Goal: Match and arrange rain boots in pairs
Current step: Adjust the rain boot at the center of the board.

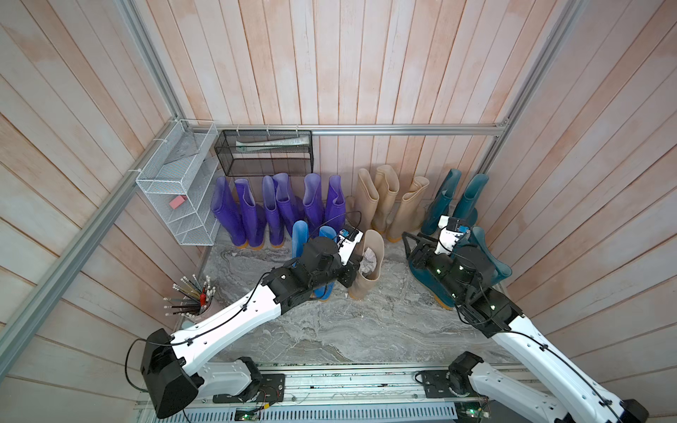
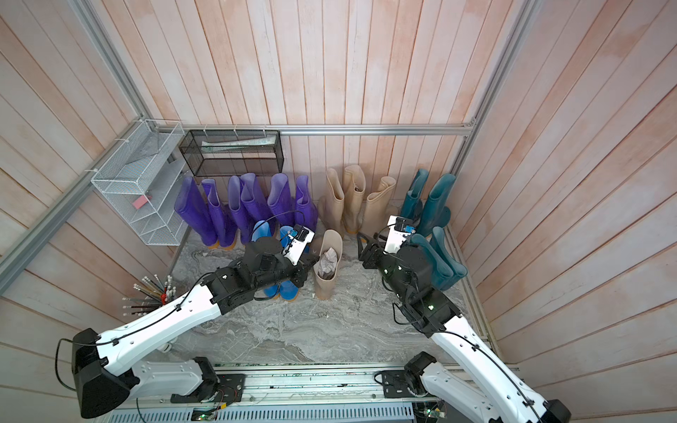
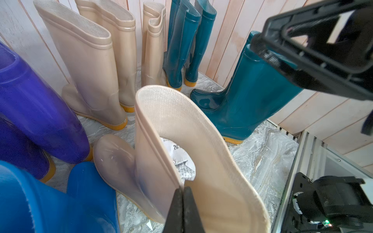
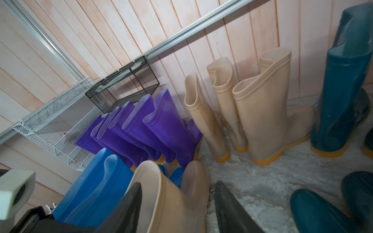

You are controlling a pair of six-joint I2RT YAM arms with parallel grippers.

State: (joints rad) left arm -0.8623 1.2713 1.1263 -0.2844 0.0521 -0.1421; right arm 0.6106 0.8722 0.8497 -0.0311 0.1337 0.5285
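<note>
- Boot duty: my left gripper (image 3: 182, 193) pinches the lone beige boot (image 1: 370, 263) by its rim, steadying it upright mid-floor before the beige trio (image 1: 384, 197) it probably joins.
- My right gripper (image 4: 179, 182) hangs alongside, jaws apart, empty.

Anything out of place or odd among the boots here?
One beige boot stands mid-floor, apart from the three beige boots lined up behind it, with crumpled paper stuffed inside. The left gripper pinches its rim.

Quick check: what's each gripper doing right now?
Left gripper: jaws shut on the top rim of the beige boot.
Right gripper: jaws open, holding nothing.
</note>
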